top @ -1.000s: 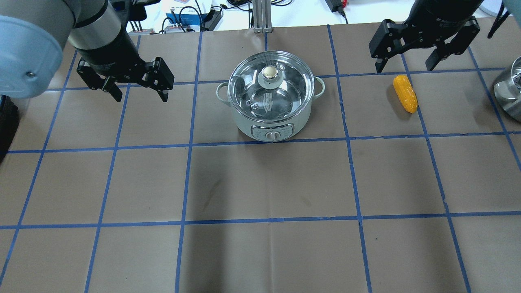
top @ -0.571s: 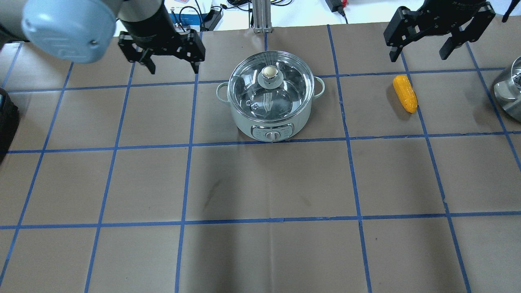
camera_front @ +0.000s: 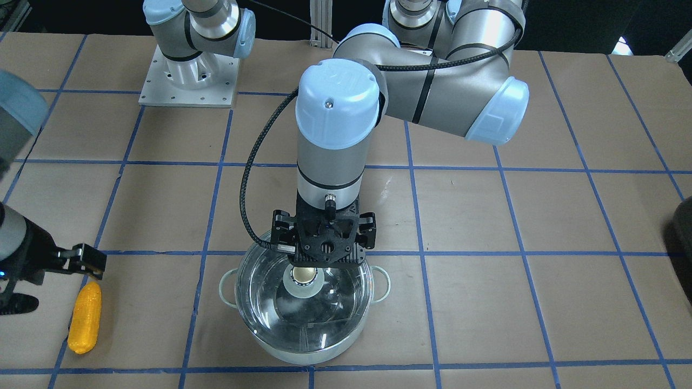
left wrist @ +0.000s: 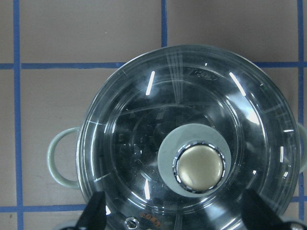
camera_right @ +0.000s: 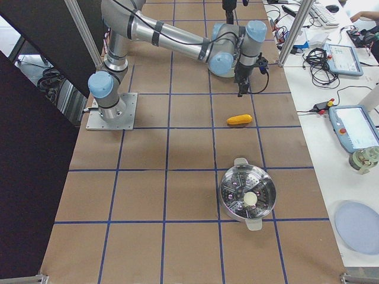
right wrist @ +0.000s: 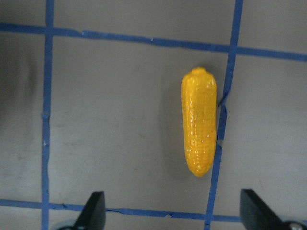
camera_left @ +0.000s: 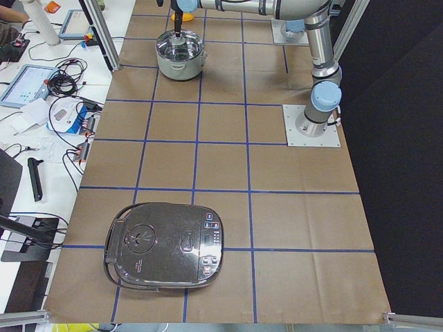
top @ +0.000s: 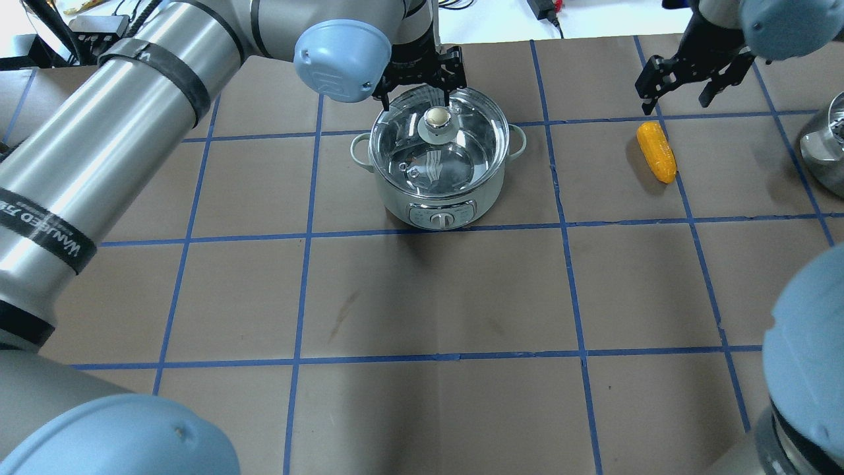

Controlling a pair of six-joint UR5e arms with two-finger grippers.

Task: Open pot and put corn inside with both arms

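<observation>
Lid (camera_front: 335, 305) of clear glass sits shut on the pot (camera_front: 303, 348) in the front-facing view. We see the left gripper (camera_front: 323, 258) hanging over the lid's far half, just behind the gold knob (camera_front: 304, 275), its jaws spread wide and holding nothing. That arm's wrist and black cable (camera_front: 250, 178) hide the lid's rear edge from us. The corn (camera_front: 85, 317) lies on the brown paper (camera_front: 486, 216) well apart from the pot, at the view's left. The right gripper (camera_front: 51, 283) hangs by the cob's upper end, partly cut off by the frame.

From overhead we find bare paper between the pot and the corn. The right gripper hangs beyond the cob's far end, fingers parted and empty.

In the left side view a black and silver rice cooker (camera_left: 165, 247) sits at the table's near end, well apart from the pot.

In the right side view a steel steamer pot (camera_right: 246, 194) stands near the corn, on the side away from the pot.

Through the left wrist camera we look down on the knob, ahead of the two fingertips (left wrist: 93, 211) at the bottom corners.

Through the right wrist camera the corn lies along a blue tape line (right wrist: 225, 139), touching it, ahead of the wide-set fingertips.
</observation>
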